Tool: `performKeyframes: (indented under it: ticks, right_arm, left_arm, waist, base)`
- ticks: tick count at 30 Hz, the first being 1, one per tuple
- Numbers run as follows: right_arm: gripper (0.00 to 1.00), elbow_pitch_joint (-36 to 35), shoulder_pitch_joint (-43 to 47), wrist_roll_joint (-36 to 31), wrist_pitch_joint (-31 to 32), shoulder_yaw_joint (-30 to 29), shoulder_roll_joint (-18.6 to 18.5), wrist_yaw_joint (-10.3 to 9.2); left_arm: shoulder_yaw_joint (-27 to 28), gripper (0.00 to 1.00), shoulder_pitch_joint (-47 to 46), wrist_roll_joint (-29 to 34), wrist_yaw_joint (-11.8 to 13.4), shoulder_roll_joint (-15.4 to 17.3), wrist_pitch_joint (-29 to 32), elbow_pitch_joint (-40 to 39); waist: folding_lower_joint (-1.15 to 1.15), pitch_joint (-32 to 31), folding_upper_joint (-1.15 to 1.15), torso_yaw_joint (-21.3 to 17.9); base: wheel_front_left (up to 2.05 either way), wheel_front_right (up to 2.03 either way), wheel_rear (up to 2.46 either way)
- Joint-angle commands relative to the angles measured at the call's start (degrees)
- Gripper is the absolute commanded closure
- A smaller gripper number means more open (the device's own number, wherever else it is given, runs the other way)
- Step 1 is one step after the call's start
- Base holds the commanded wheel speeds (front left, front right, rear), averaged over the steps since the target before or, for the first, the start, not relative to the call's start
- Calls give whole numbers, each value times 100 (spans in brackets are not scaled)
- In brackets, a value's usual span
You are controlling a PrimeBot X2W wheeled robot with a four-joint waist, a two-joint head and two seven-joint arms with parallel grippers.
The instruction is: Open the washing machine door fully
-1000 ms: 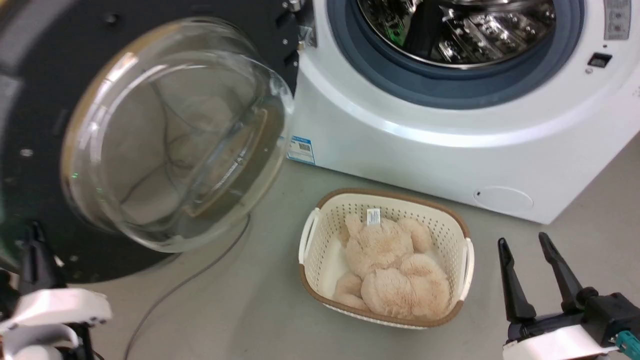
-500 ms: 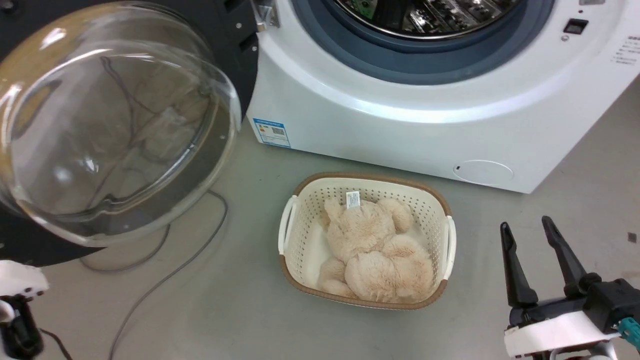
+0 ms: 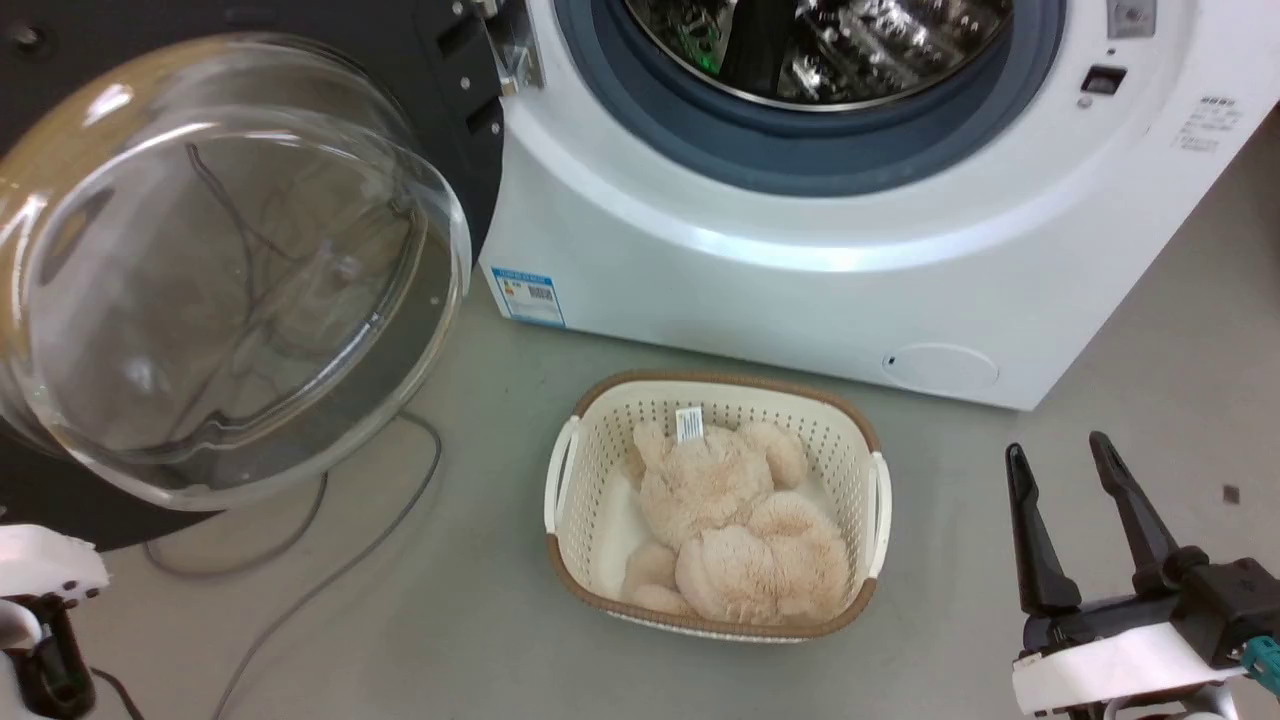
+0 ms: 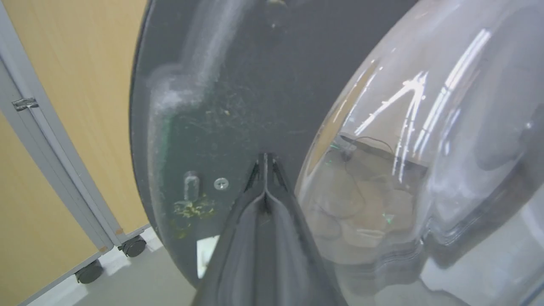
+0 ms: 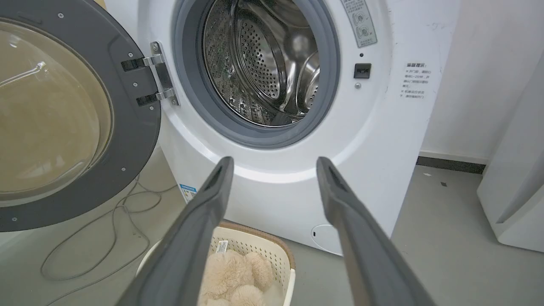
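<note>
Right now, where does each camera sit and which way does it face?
Head view: on the head, looking down at the basket before the washing machine; open right gripper lower right.
Left wrist view: along the shut left gripper, close to the washing machine door.
Right wrist view: along its open fingers toward the drum.
Shared: head and right wrist views both show door, basket, plush toy.

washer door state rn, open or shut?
Open. The washing machine door stands clear to the side on its hinge, and the steel drum is fully exposed.
</note>
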Motion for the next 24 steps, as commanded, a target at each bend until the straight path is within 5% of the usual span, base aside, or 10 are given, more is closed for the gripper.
performKeyframes:
  ticks: [1, 24]
  right_arm:
    - [0, -1, 66, -67, -25, -21, 19, 5]
    - [0, -169, 519, -176, -25, -232, 238, 5]
  left_arm:
    - [0, 100, 100, 80, -35, -51, 10, -109]
    - [-1156, 100, 1395, 740, -624, -1103, 10, -2300]
  waist:
    - [0, -124, 0, 6]
    - [0, -971, 0, -280]
  base:
    - [0, 0, 0]
    - [0, 0, 0]
